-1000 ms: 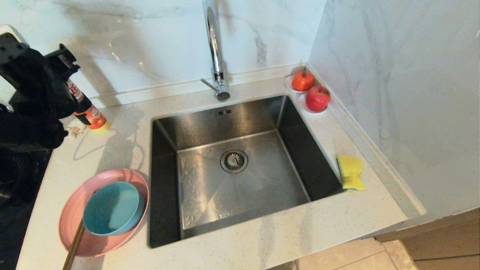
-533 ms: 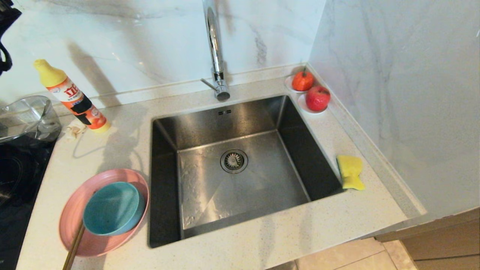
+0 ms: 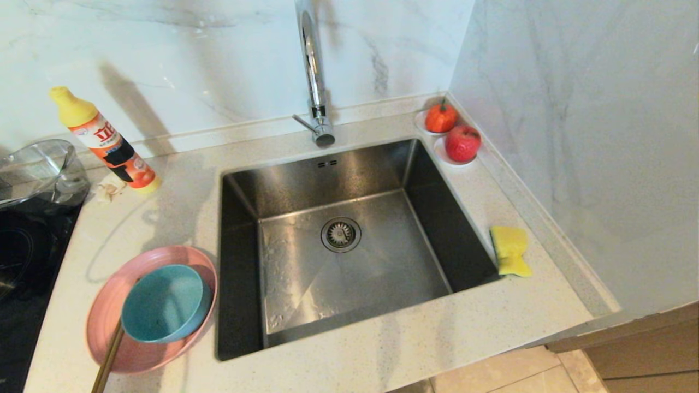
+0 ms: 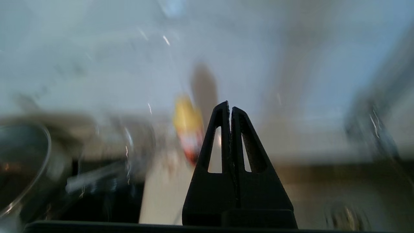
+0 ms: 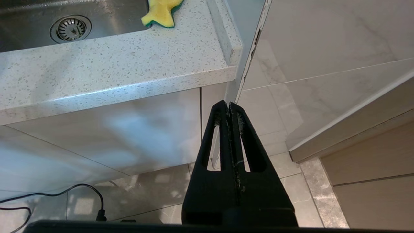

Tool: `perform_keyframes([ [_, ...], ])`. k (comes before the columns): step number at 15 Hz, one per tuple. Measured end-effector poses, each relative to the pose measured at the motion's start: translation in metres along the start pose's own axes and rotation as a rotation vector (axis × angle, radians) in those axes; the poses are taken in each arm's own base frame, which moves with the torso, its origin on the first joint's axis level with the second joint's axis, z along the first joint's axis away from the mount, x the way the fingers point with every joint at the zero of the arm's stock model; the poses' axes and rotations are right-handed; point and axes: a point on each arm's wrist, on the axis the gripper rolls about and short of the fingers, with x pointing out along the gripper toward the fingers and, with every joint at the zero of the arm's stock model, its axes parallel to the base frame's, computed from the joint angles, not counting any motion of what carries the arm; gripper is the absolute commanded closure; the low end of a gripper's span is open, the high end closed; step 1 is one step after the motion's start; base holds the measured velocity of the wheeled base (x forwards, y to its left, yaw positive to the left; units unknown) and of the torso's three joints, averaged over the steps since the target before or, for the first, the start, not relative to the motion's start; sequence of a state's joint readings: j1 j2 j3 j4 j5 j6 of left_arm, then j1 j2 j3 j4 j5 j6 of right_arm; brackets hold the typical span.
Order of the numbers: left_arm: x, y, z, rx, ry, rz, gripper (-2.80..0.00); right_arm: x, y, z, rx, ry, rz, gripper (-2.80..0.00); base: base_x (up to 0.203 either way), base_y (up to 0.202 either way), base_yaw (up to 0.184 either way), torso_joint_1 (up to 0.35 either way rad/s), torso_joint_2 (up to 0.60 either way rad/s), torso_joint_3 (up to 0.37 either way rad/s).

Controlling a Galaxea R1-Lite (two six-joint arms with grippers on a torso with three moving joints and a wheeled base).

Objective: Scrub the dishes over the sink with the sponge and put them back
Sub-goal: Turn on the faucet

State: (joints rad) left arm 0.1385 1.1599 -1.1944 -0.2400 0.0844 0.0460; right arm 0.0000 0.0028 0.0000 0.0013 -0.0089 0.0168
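Observation:
A pink plate [image 3: 109,305] lies on the counter left of the sink [image 3: 338,240], and a teal-blue bowl [image 3: 164,303] sits in it. The yellow sponge [image 3: 510,250] rests on the counter at the sink's right rim; in the right wrist view the sponge [image 5: 161,13] shows its green underside. Neither arm appears in the head view. My left gripper [image 4: 229,108] is shut and empty, off to the left, pointing toward the detergent bottle [image 4: 189,129]. My right gripper [image 5: 229,106] is shut and empty, held higher than the counter top, just out past its front edge.
A yellow-capped detergent bottle [image 3: 106,142] leans at the back left, beside a clear glass bowl [image 3: 38,169] on the black hob [image 3: 22,256]. Chopsticks [image 3: 109,355] rest on the plate's rim. Two red fruits [image 3: 461,143] sit in the back right corner. The chrome tap [image 3: 314,71] rises behind the sink.
The left arm, which covered the bottle and glass bowl at the upper left, has pulled away out of the head view. Its gripper has shut. The dishes and sponge have not moved.

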Motion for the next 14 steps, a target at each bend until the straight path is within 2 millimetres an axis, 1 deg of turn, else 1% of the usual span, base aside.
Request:
perform_keyframes([
  [1, -0.023, 0.001, -0.004, 0.028, 0.051, -0.043, 0.00, 0.000, 0.000, 0.000, 0.000, 0.000, 0.000, 0.00, 0.000, 0.000, 0.000, 0.000, 0.00, 0.000],
  [2, -0.045, 0.001, -0.013, 0.052, 0.101, -0.084, 0.00, 0.000, 0.000, 0.000, 0.000, 0.000, 0.000, 0.00, 0.000, 0.000, 0.000, 0.000, 0.00, 0.000],
  [3, -0.067, 0.001, -0.027, 0.070, 0.152, -0.126, 0.00, 0.000, 0.000, 0.000, 0.000, 0.000, 0.000, 0.00, 0.000, 0.000, 0.000, 0.000, 0.00, 0.000],
  [5, -0.109, 0.002, -0.060, 0.083, 0.222, -0.201, 0.00, 0.000, 0.000, 0.000, 0.000, 0.000, 0.000, 0.00, 0.000, 0.000, 0.000, 0.000, 0.00, 0.000],
  [7, -0.149, 0.003, -0.099, 0.087, 0.276, -0.252, 0.00, 0.000, 0.000, 0.000, 0.000, 0.000, 0.000, 0.00, 0.000, 0.000, 0.000, 0.000, 0.00, 0.000],
  [10, -0.192, 0.004, -0.146, 0.091, 0.297, -0.290, 0.00, 0.000, 0.000, 0.000, 0.000, 0.001, 0.000, 0.00, 0.000, 0.000, 0.000, 0.000, 0.00, 0.000],
  [12, -0.208, 0.004, -0.174, 0.096, 0.320, -0.304, 0.00, 0.000, 0.000, 0.000, 0.000, 0.000, 0.000, 0.00, 0.000, 0.000, 0.000, 0.000, 0.00, 0.000],
  [14, -0.215, 0.003, -0.196, 0.097, 0.346, -0.307, 0.00, 0.000, 0.000, 0.000, 0.000, 0.000, 0.000, 0.00, 0.000, 0.000, 0.000, 0.000, 0.00, 0.000],
])
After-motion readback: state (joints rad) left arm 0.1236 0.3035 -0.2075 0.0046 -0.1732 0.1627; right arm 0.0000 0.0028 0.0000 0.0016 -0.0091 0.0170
